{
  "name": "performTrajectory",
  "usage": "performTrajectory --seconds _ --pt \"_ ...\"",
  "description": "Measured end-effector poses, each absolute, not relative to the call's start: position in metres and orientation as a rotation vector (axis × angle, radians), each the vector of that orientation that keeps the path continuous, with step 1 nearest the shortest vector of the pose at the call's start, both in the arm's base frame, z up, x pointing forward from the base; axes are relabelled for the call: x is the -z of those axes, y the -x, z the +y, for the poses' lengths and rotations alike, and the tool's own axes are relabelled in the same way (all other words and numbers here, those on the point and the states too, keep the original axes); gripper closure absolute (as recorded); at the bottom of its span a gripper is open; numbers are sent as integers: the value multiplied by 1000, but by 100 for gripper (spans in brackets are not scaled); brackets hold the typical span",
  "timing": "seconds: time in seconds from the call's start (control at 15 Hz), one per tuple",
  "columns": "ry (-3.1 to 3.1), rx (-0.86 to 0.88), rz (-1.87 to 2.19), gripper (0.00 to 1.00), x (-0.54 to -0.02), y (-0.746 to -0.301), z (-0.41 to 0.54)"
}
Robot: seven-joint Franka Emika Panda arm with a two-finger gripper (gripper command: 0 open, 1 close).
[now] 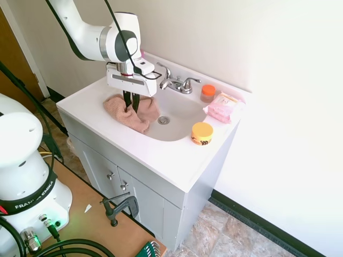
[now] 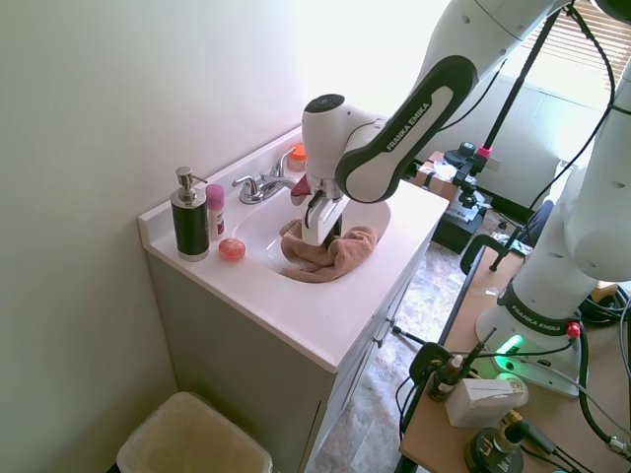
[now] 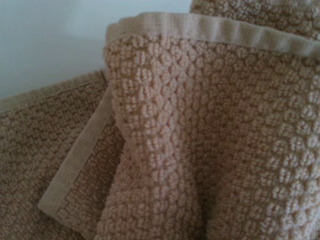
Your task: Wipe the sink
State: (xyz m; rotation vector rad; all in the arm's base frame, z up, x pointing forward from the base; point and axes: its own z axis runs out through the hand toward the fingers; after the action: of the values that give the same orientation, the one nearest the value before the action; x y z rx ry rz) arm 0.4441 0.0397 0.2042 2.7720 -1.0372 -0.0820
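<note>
In the first exterior view, the crumpled peach-pink terry washcloth (image 1: 130,113) lies against the 9 o'clock side of the large glossy white oval sink (image 1: 179,113), almost wholly inside the bowl. The white arm's two-finger gripper (image 1: 130,101) points straight down into the cloth, its dark fingers (image 1: 127,100) close together and pinching a fold of it. The round metal drain (image 1: 163,120) sits bare just right of the cloth. At the basin's 12 o'clock stands the chrome two-handle faucet (image 1: 177,84); at 1 o'clock an orange-lidded jar (image 1: 208,92); at 2 o'clock a pink packet of wipes (image 1: 223,107); at 4 o'clock a round yellow-lidded tub (image 1: 202,133). The wrist view is filled with the cloth's nubbly weave and hemmed edge.
</note>
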Motion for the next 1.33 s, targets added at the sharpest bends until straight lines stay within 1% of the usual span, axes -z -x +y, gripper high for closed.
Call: performTrajectory --seconds 0.27,0.53,0.87,1.2,1.33 --pt "-2744 41 -1064 100 -202 -449 6" --pt "-2716 -77 -1110 100 -193 -462 -20" --pt "-2700 -217 -1149 100 -178 -485 -26" --pt "-2664 -282 -1198 100 -182 -491 -59" --pt "-2666 -338 -1187 100 -187 -492 -74"
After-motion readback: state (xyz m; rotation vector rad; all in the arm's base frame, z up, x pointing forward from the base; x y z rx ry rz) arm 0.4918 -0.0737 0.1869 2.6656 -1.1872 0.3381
